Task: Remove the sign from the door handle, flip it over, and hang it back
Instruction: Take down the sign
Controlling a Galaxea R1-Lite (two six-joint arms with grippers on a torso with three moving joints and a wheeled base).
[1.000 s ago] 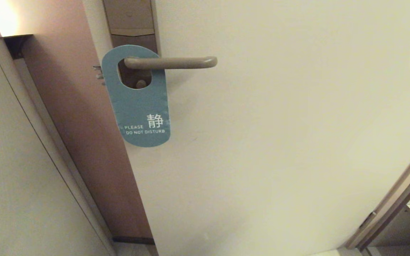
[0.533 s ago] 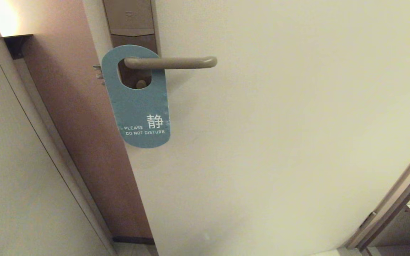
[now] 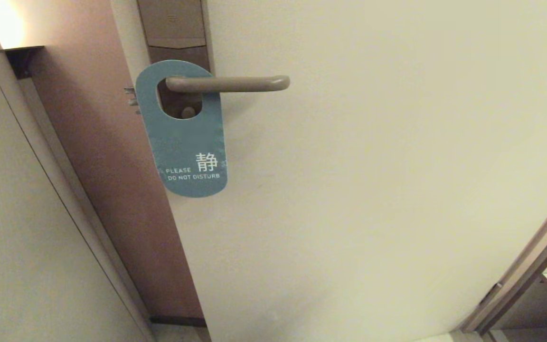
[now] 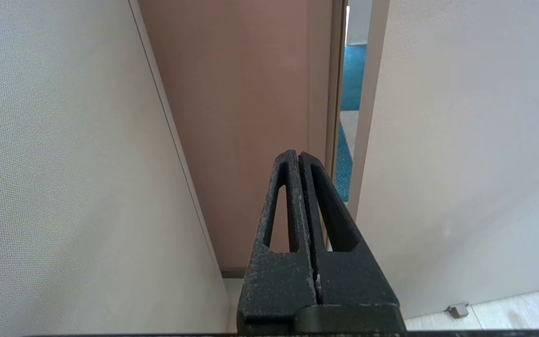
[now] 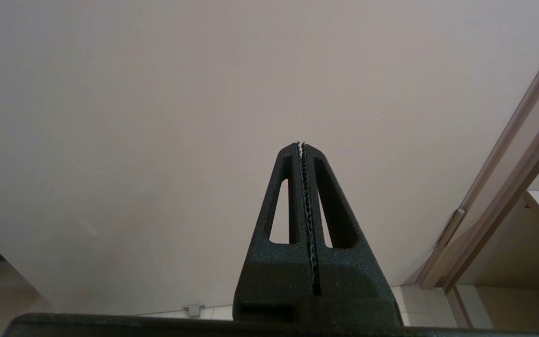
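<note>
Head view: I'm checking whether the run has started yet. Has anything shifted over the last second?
Nothing visibly changed. The sign hangs blue side out on the door handle, untouched; the left gripper and right gripper are shut, low, away from it.

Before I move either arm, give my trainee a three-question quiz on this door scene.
1. True or false: the sign already shows its white side to the head camera.
2. What passes through the sign's oval hole?
   A. the door handle
   B. a hook on the wall
   C. a gripper's fingers
3. In a few words: how do the left gripper and the right gripper stand, and what do they hold?

Key
1. False: the blue side, reading PLEASE DO NOT DISTURB, faces out.
2. A: the sign hangs on the handle, near the lock plate.
3. Both have their fingers shut on nothing and appear only in their own wrist views, away from the sign.
</note>
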